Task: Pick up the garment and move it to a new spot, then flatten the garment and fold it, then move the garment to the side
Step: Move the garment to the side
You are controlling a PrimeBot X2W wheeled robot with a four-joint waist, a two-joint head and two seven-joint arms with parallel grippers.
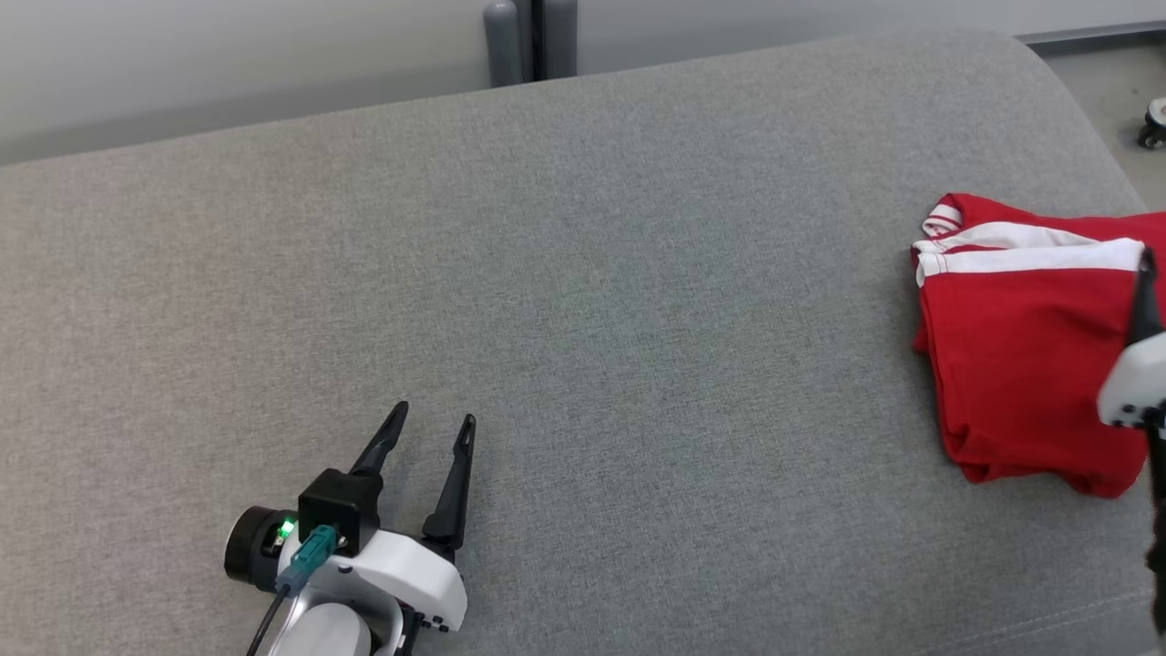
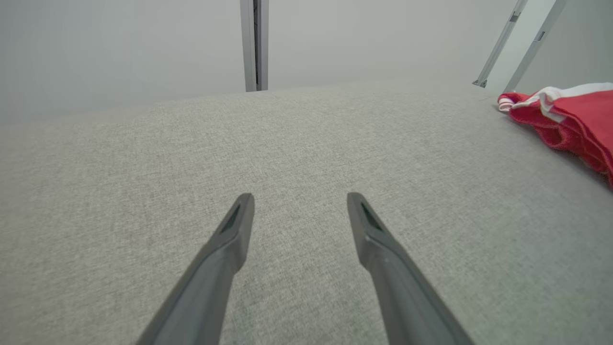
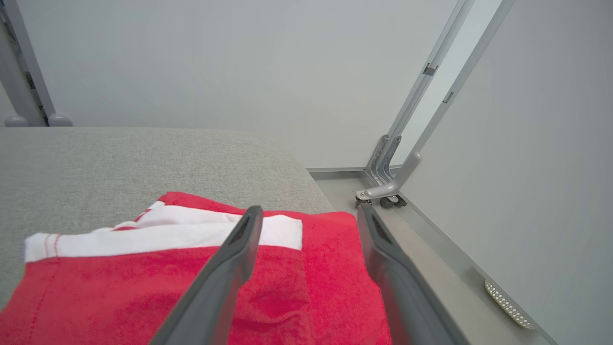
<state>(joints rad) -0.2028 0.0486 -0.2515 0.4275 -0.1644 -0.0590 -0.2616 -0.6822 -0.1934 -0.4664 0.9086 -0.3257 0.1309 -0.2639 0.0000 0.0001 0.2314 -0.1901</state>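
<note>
The garment (image 1: 1020,346) is red with white stripes and lies folded at the far right of the grey cushioned surface (image 1: 583,273). In the right wrist view my right gripper (image 3: 310,208) stands open just over the garment (image 3: 119,292), its jaws apart with nothing pinched between them. In the head view one of its dark fingers (image 1: 1145,296) shows at the right edge, over the garment's right side. My left gripper (image 1: 435,413) is moving, open, just above the front left of the surface, far from the garment. In the left wrist view that gripper (image 2: 300,196) is empty, and the garment (image 2: 579,115) sits at the far right.
The cushion's right edge drops to the floor close beside the garment. A caster wheel (image 1: 1152,123) and metal frame legs (image 3: 383,191) stand on the floor there. Two grey posts (image 1: 528,41) rise behind the cushion's back edge against a pale wall.
</note>
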